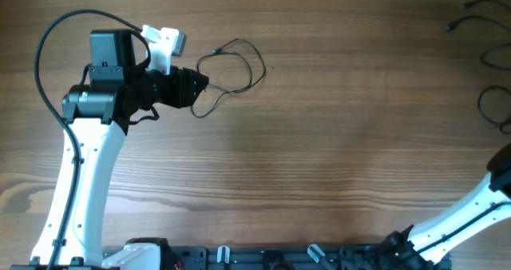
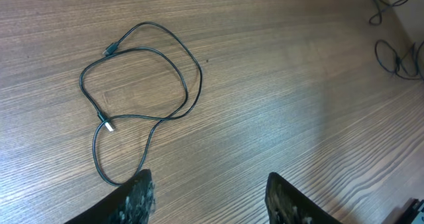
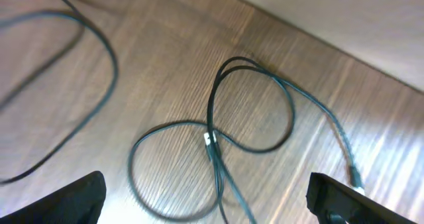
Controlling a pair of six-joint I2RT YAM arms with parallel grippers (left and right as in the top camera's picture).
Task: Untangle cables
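Black cables lie eleven o'clock off our half-open left gripper and beneath our wide-open right gripper, both empty; we risk pinching crossed strands.

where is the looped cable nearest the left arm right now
Overhead, the looped cable lies on the wooden table in the upper left, just beyond the tips of the left pincer; the other cables sit far off at the right edge.

One thin black cable lies loose at the left of the table, curled flat into two overlapping loops, its small plug ends both showing. Over at the far right edge, more black cord sits in crossing loops, with a silvery plug end at the crossing.
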